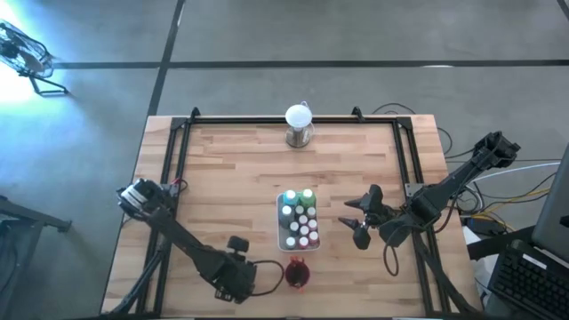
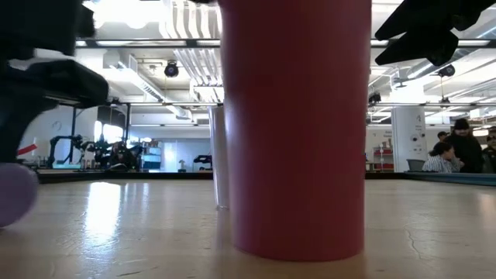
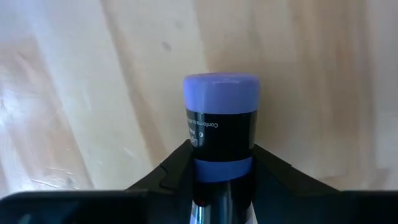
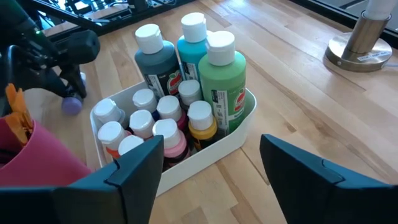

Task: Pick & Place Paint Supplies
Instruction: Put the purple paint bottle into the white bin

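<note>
My left gripper (image 1: 237, 256) stands near the table's near edge, just left of the dark red cup (image 1: 298, 273), and is shut on a purple paint bottle (image 3: 220, 118). The right wrist view shows that bottle's purple end (image 4: 71, 104) low by the table. Several white-capped paint bottles (image 4: 180, 93) stand in the white tray (image 4: 231, 140) at mid-table. My right gripper (image 1: 357, 221) hovers open just right of the tray, its fingers pointing at it. No brushes show clearly; something orange (image 4: 15, 102) sticks out of the cup. My left gripper pinches the purple bottle between its two fingers (image 3: 177, 168), on the dark label band (image 3: 219, 146) partway along its body. The fingers come from above, pointing down, and lie along the bottle. Its purple base (image 3: 221, 87) points away from the gripper toward the table; whether it touches the wood I cannot tell.
A white globe on a metal base (image 1: 299, 123) stands at the table's far edge. The red cup (image 2: 294, 124) fills the middle of the low view, close to the near edge. Bare wood lies left of the tray and between tray and globe. People sit in the room beyond (image 2: 453, 151).
</note>
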Controlling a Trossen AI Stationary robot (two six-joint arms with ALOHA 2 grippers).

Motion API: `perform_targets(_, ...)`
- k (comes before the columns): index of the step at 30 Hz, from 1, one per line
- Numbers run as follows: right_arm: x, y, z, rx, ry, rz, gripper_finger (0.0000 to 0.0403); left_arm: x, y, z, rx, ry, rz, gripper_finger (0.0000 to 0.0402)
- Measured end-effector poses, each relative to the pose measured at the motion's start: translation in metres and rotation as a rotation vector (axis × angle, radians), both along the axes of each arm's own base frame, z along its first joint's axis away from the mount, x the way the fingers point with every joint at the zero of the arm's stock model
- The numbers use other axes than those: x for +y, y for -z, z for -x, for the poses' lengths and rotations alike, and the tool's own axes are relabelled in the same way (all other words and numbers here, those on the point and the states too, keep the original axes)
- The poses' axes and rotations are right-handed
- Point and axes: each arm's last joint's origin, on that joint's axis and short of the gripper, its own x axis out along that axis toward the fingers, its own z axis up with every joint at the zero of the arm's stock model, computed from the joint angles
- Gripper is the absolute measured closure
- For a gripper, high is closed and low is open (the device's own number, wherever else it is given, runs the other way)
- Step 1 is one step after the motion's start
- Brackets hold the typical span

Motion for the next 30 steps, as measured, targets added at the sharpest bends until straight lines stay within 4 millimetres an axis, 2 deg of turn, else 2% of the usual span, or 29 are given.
perform_targets(8, 0.0, 0.0, 0.0, 0.001, 0.0, 0.0, 0.0121, 0.007, 0.001, -0.005, 0.002, -0.003, -0.007, 0.0244)
perform_targets(16, 0.0, 0.0, 0.0, -0.001, 0.002, -0.004, 0.0104, 0.007, 0.001, -0.005, 0.033, -0.014, 0.03, 0.0211)
perform_targets(21, 0.0, 0.0, 0.0, -0.001, 0.002, -0.003, 0.0101, 0.005, -0.002, -0.002, 0.04, -0.046, 0.06, 0.0205)
perform_targets(30, 0.0, 0.0, 0.0, 0.0, 0.001, -0.001, 0.0122, 0.004, -0.007, 0.005, 0.064, -0.05, 0.046, 0.0204)
